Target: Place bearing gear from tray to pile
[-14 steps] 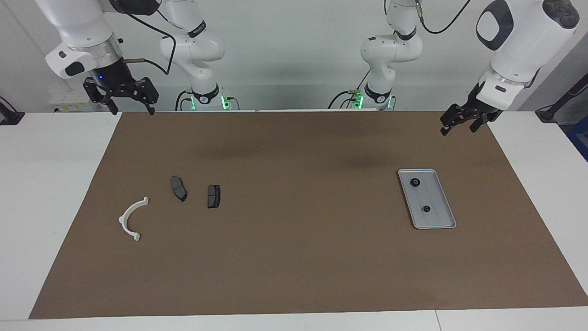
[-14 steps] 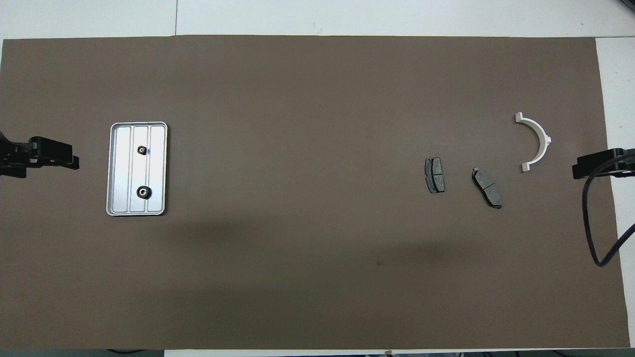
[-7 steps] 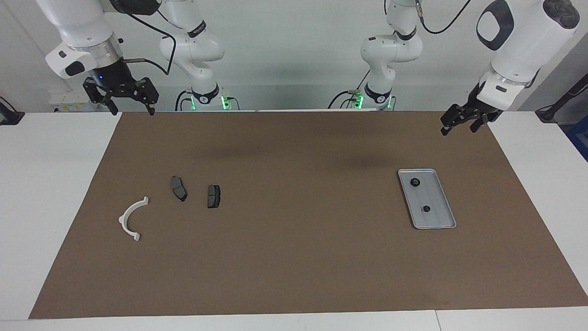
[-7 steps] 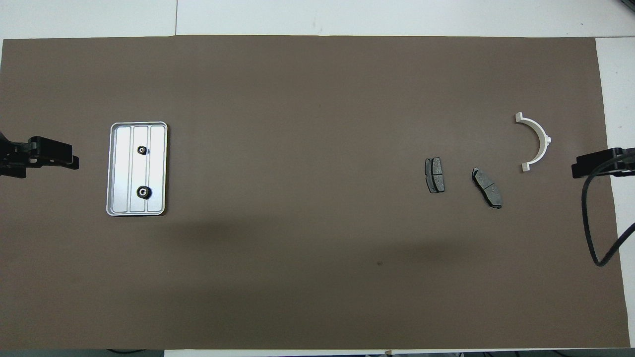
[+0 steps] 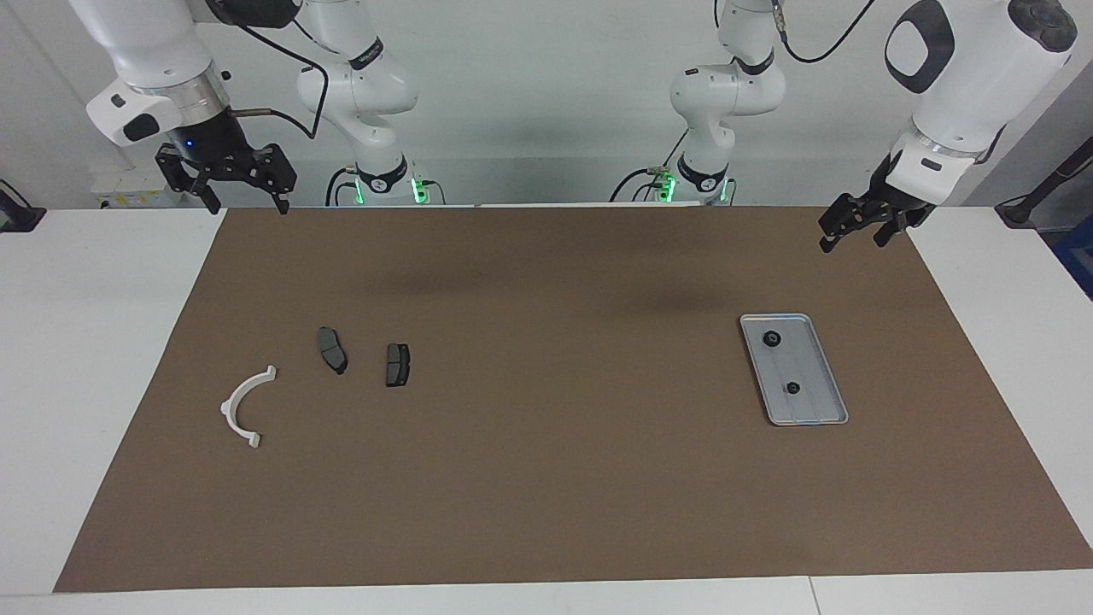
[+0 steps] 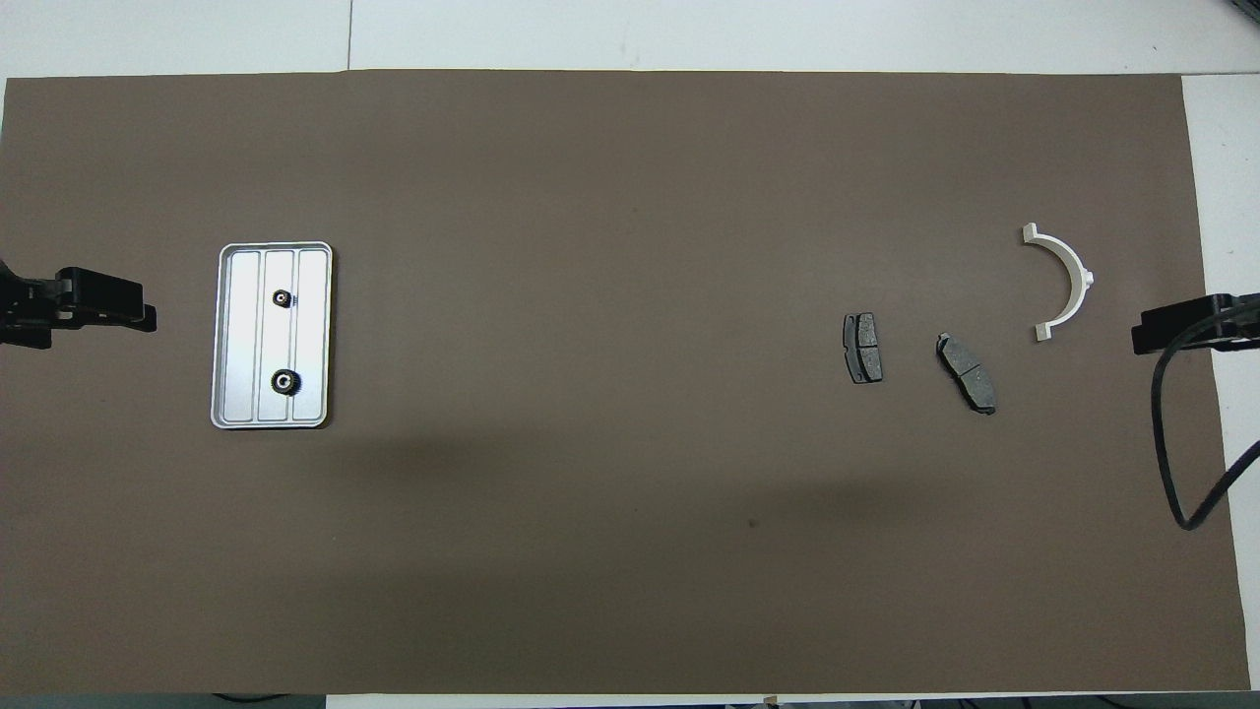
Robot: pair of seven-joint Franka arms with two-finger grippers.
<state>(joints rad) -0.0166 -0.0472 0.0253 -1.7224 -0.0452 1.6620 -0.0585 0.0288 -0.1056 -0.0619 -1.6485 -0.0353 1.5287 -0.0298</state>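
Observation:
The silver tray (image 5: 813, 407) (image 6: 236, 335) lies toward the left arm's end of the table. Two small black bearing gears rest in it, one nearer the robots (image 5: 772, 338) (image 6: 285, 380) and one farther from them (image 5: 792, 388) (image 6: 283, 297). The pile lies toward the right arm's end: a white half-ring bracket (image 5: 243, 408) (image 6: 1070, 281) and two dark brake-pad pieces (image 5: 332, 350) (image 5: 397, 365). My left gripper (image 5: 852, 242) (image 6: 148, 317) hangs open and empty over the mat's edge, clear of the tray. Over the mat's edge at its own end, my right gripper (image 5: 247, 207) (image 6: 1142, 340) is open and empty.
A brown mat (image 5: 546, 478) covers most of the white table. A black cable (image 6: 1176, 453) loops down from the right arm over the mat's edge near the bracket.
Both grippers have drifted only very slightly. Nothing on the table has moved.

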